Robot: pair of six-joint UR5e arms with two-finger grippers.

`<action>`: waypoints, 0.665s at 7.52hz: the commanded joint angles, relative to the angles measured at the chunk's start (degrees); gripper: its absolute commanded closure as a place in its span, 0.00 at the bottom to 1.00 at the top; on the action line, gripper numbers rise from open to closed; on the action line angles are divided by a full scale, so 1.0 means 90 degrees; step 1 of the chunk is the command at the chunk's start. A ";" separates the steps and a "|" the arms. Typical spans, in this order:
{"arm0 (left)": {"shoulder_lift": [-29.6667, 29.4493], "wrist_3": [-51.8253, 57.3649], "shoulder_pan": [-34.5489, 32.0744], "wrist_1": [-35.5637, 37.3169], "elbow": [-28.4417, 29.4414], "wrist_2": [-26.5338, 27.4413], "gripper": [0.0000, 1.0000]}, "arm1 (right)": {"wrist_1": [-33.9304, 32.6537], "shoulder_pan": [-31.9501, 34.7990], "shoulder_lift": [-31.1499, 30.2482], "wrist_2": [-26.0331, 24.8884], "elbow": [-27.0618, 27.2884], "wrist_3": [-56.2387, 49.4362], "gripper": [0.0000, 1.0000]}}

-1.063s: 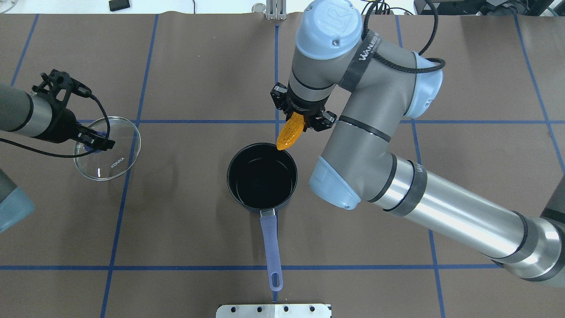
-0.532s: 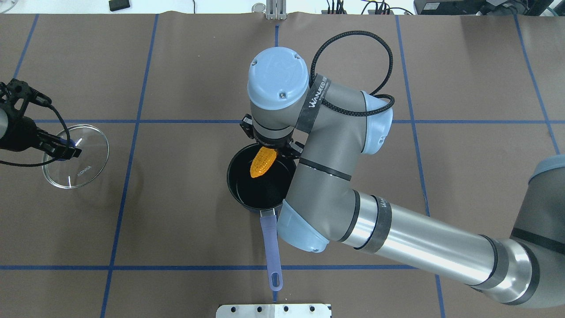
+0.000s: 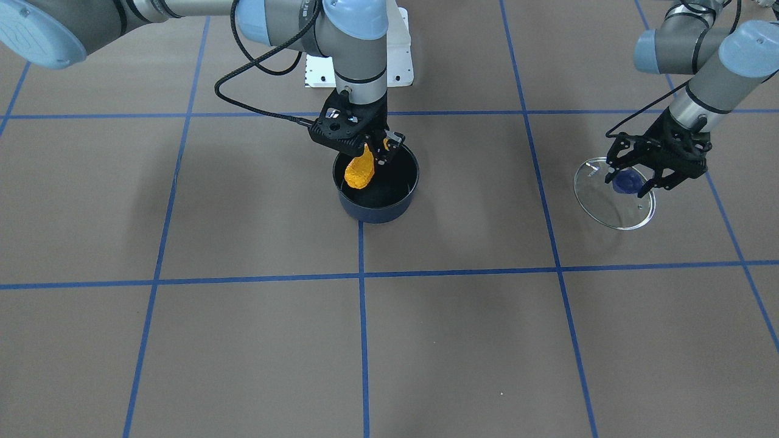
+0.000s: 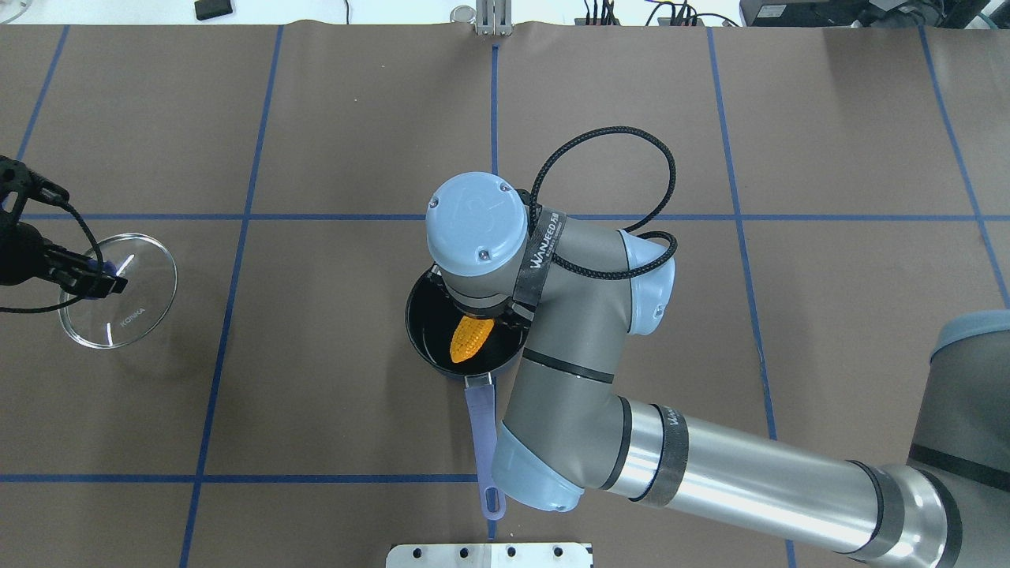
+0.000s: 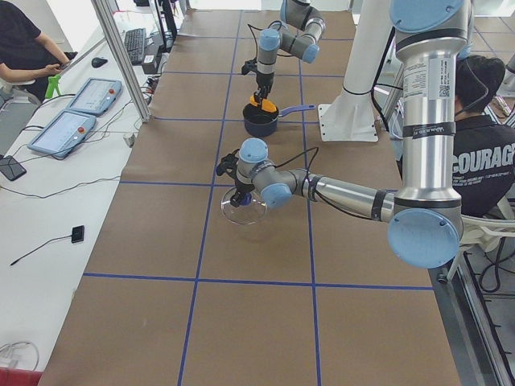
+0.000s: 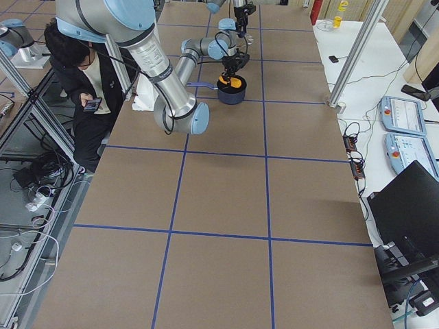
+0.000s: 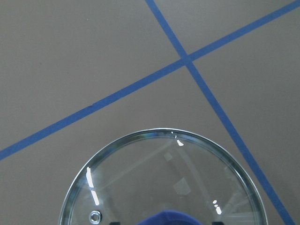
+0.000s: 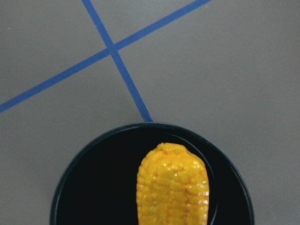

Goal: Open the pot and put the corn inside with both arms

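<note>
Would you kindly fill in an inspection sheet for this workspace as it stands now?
Surface: brown mat with a blue tape grid, lying flat.
Job's things: pot open and upright; corn tip-down in its mouth, not released; glass lid off to the robot's left.
Clutter: nothing seen.
Grippers: right claw shut on the corn; left claw shut on the lid's blue knob.
Cables: black cable loops off the right wrist, clear of the pot.
Surroundings: operator seated beside the robot; teach pendants on the side bench.
</note>
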 commanded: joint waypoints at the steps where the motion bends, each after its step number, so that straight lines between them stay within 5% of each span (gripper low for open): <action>1: 0.0126 -0.0004 0.0000 -0.0172 0.0008 -0.0007 0.40 | 0.0391 -0.0027 -0.0032 -0.0055 -0.0259 -0.0006 0.56; 4: 0.0253 -0.0023 0.0000 -0.0192 -0.0051 0.0002 0.40 | 0.0453 -0.0017 -0.0013 -0.0084 -0.0339 -0.0035 0.50; 5: 0.0272 -0.0023 0.0000 -0.0192 -0.0051 0.0002 0.40 | 0.0453 -0.0007 0.0026 -0.0287 -0.0339 -0.0123 0.21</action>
